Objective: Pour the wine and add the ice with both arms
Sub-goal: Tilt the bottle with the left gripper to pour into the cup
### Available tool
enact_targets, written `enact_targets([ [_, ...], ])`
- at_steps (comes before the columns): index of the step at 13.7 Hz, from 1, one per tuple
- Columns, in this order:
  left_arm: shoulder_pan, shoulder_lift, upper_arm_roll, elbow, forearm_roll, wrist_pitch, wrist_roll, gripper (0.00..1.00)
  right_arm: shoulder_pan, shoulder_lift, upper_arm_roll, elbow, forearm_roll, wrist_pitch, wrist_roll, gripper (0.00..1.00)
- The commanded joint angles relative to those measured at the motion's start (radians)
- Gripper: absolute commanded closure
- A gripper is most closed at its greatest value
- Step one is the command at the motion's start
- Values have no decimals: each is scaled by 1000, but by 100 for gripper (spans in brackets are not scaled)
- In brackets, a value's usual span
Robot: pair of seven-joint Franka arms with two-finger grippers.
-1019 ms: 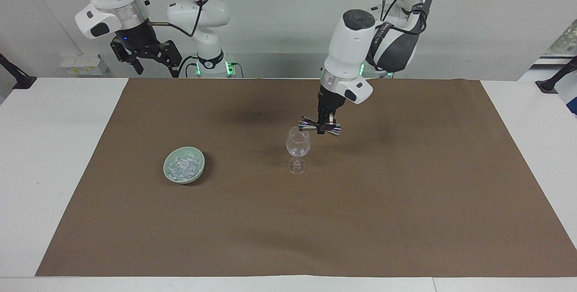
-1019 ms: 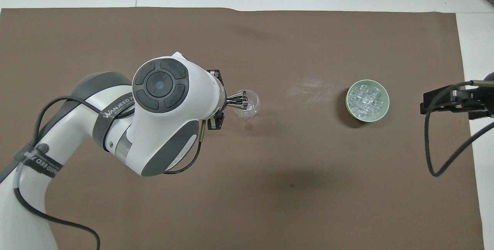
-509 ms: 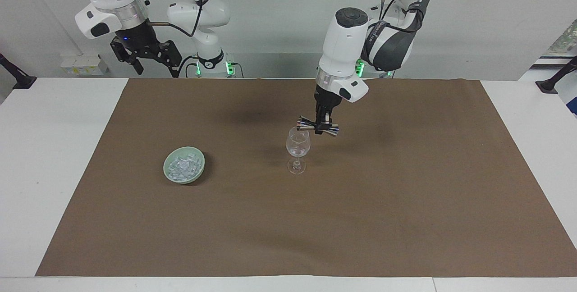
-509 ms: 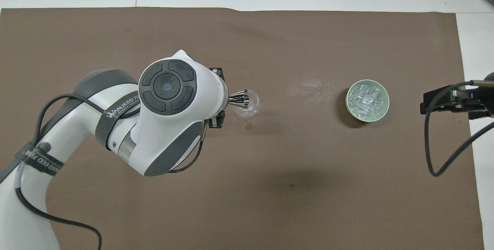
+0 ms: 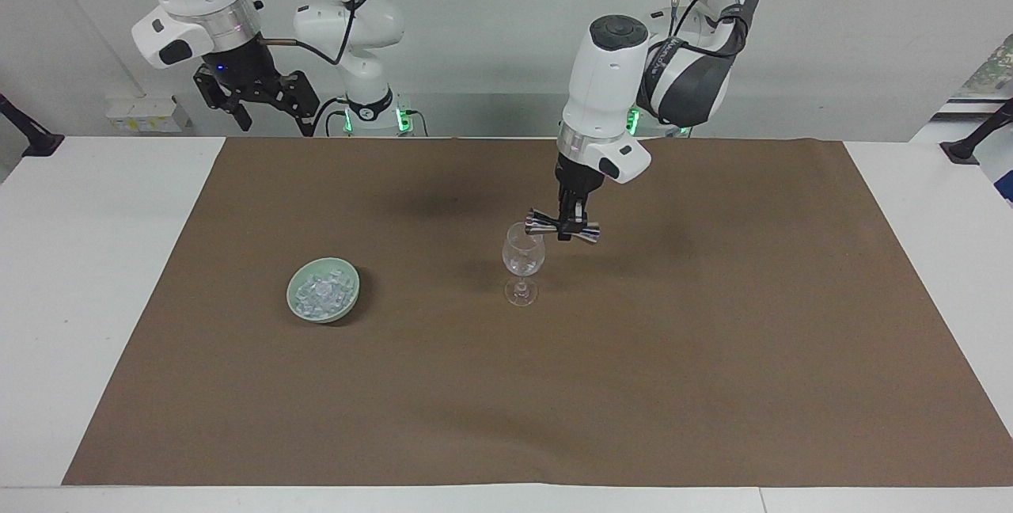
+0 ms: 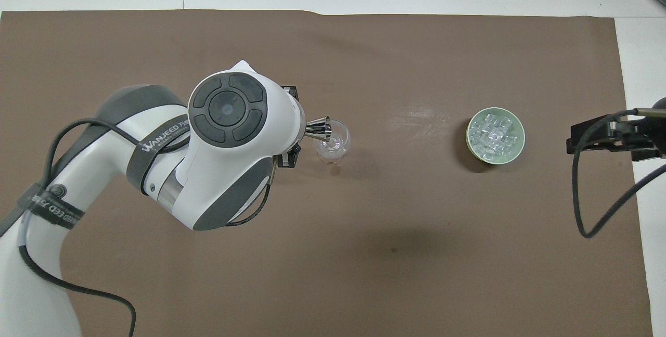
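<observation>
Steel jigger [image 5: 563, 226], lying sideways, is clamped in the left gripper [image 5: 567, 229] jaws, one end over the wine glass [image 5: 523, 258] rim. From overhead the left arm [image 6: 229, 144] hides the jaws; only the jigger's tip shows. Ice [image 5: 322, 294] fills a green bowl [image 5: 294, 299] toward the right arm's end of the table [image 5: 95, 275]. Right gripper [image 5: 255, 105] waits raised, jaws spread

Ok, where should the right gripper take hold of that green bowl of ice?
Grip the green bowl at its rim, coming straight down from above with one finger inside and one outside. It is low, round and open-topped, with ice heaped inside, so its sloped sides probably offer poor hold. The open right gripper waits high above the table's edge.
</observation>
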Motion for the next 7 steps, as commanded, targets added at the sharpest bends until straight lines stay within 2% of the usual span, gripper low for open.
enact_targets([
  [1, -19, 25, 2, 42, 33, -38, -19, 100, -10, -17, 4, -22, -11, 22, -25, 0],
  [7, -19, 29, -12, 42, 56, -52, -19, 100, -10, -17, 4, -24, -11, 22, -27, 0],
])
